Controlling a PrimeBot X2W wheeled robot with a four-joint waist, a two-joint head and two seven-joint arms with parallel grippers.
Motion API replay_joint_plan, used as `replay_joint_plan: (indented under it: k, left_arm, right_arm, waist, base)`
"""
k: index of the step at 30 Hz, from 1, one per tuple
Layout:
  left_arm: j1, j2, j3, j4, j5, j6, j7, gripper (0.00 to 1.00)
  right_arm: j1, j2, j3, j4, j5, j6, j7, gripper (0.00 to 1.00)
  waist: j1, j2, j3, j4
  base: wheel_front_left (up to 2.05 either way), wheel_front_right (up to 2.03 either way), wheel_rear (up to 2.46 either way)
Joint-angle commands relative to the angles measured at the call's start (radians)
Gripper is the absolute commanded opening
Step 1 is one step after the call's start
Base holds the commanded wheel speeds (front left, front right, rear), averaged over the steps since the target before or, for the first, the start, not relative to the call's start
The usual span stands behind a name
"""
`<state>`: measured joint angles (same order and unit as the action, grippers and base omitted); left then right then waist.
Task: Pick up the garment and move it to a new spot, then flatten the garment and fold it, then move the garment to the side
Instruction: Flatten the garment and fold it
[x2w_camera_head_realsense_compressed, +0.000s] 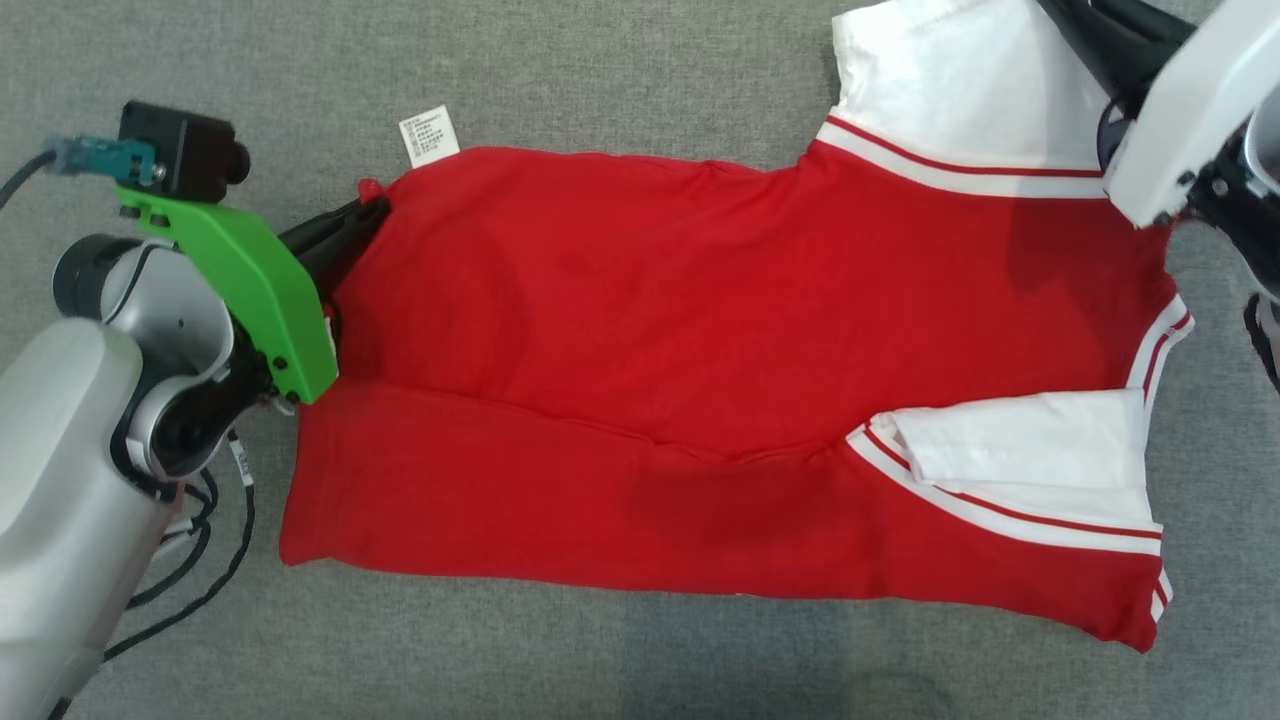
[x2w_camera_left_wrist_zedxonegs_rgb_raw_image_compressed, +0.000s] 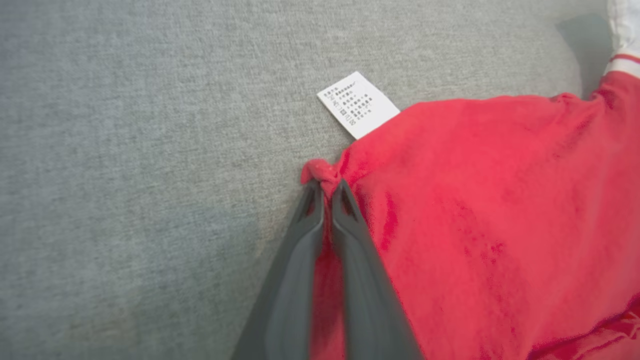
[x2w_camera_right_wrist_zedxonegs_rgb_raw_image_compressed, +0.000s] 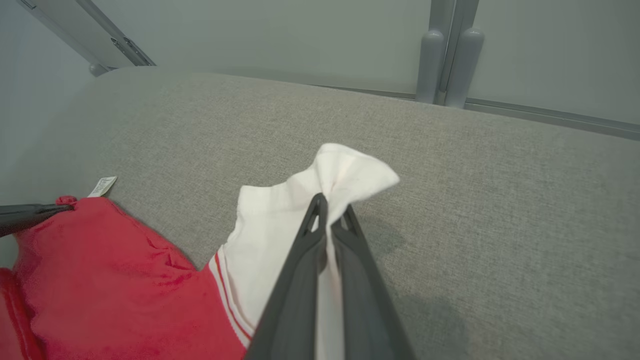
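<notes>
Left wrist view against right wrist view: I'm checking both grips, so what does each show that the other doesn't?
Left wrist view: a close look at the left gripper shut on a bunched red corner of the garment, and the care label with its print. Right wrist view: the right gripper shut on the white sleeve, with grey posts behind. Both: red cloth, the label, the grey cushion.

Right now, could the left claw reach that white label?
Probably, once it lets go: the left claw is shut on the red shirt, and the label lies just beyond, nothing between.
</notes>
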<state>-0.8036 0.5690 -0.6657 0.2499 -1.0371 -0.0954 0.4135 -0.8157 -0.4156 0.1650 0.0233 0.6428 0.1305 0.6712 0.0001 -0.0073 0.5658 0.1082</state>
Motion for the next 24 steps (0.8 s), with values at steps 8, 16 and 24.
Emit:
replay_joint_plan:
  k: [8, 16, 24]
  left_arm:
    - [0.177, 0.085, 0.036, -0.116, 0.059, 0.063, -0.155, 0.00]
    - [0.390, 0.136, 0.079, -0.201, 0.050, 0.118, -0.310, 0.00]
    - [0.532, 0.142, 0.138, -0.272, 0.051, 0.187, -0.460, 0.00]
  right_arm:
    - [0.303, -0.036, -0.070, -0.237, 0.065, 0.000, -0.088, 0.00]
    - [0.659, 0.024, -0.082, -0.399, 0.092, 0.000, -0.172, 0.00]
    - [0.773, 0.057, -0.036, -0.368, 0.077, 0.000, -0.235, 0.00]
  waist:
    - [-0.0001, 0.0073, -0.103, -0.061]
    - [-0.0001, 0.0073, -0.190, -0.136]
    - [-0.0001, 0.0073, -0.208, -0.176]
  base:
    - [0.00, 0.00, 0.00]
    - [0.00, 0.00, 0.00]
    - [0.00, 0.00, 0.00]
